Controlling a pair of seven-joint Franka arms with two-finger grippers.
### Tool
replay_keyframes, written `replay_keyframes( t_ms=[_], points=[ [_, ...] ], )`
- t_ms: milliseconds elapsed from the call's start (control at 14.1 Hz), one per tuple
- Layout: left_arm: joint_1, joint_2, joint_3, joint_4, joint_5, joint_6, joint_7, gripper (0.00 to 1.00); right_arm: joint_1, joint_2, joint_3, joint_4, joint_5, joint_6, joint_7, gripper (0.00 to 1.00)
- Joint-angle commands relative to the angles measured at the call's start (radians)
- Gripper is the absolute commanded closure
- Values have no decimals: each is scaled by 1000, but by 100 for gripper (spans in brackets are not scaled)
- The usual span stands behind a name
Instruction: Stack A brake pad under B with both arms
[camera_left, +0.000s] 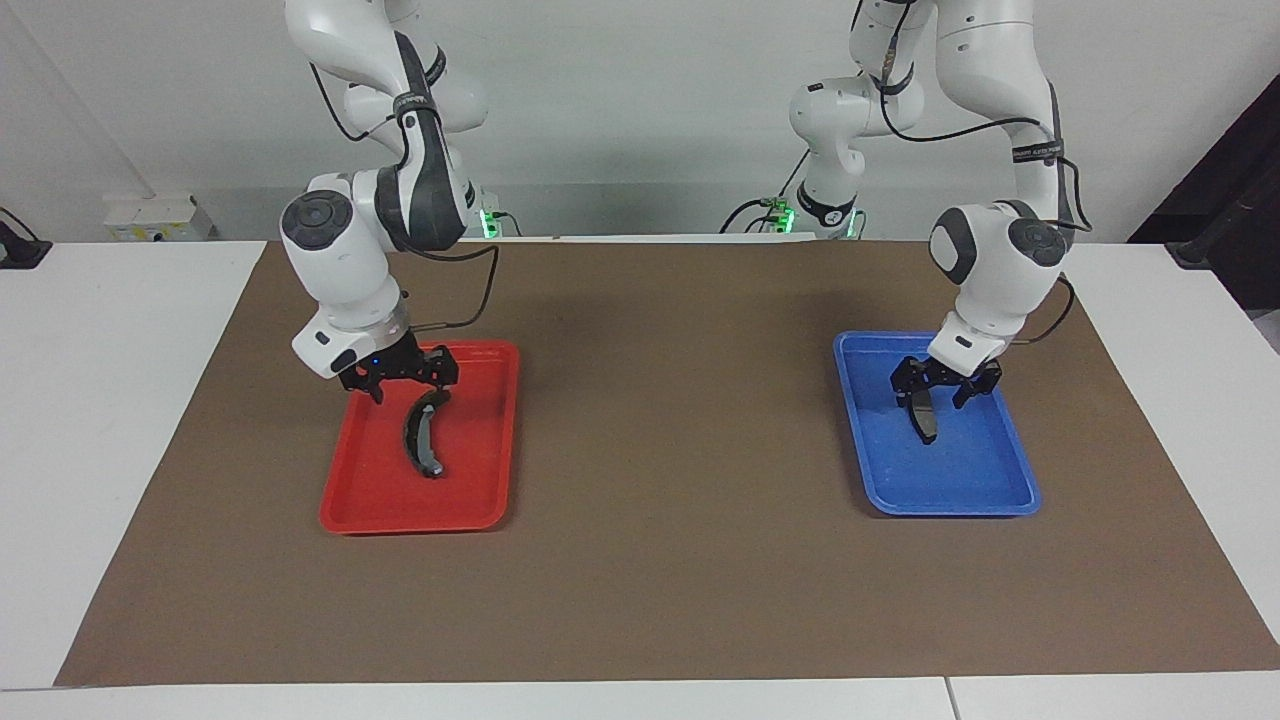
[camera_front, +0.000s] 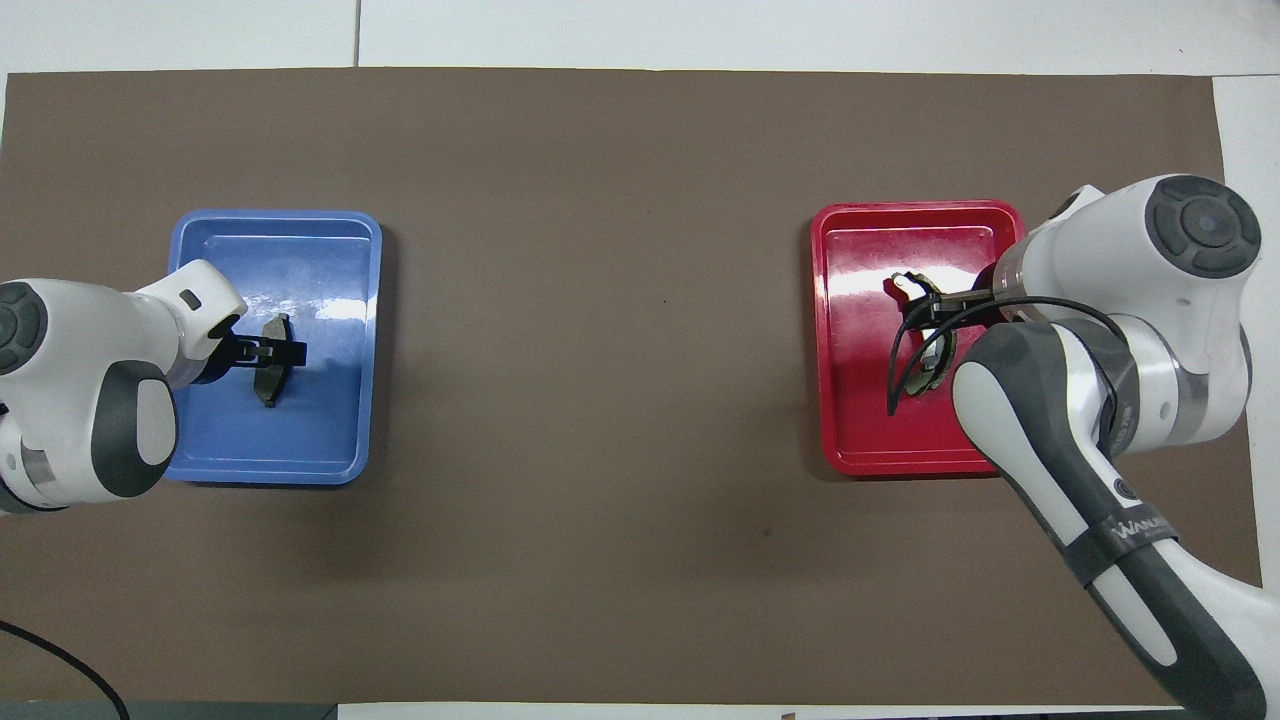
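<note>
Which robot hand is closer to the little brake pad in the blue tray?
Left. The left gripper is right over the small brake pad; the right gripper is over the red tray.

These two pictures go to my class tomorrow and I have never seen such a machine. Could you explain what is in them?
Two white robot arms work at one table covered by a brown mat. One picture looks from across the table toward the robots; the other looks down from above them. A short dark grey brake pad lies in a blue tray; a longer curved black brake piece lies in a red tray. The left gripper is low over the short pad and the right gripper over the curved piece. Both are open; nothing is held yet.
</note>
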Motion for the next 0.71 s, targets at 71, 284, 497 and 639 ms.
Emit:
replay_keyframes(
  t_ms=[71,284,497,639],
  points=[
    [-5,44,2,-10,5,71,-10,3,-18,34,4,-38,13,68,-21,6],
    [-5,57,4,-13,5,71,-12,10,-21,77,4,-37,13,91,-23,9],
    [-4,56,11,-23,5,58,-10,45,-29,114,4,-37,13,125,-26,11],
    [-4,54,16,-21,5,28,-10,81,-47,125,4,-35,13,128,-43,11]
  ],
)
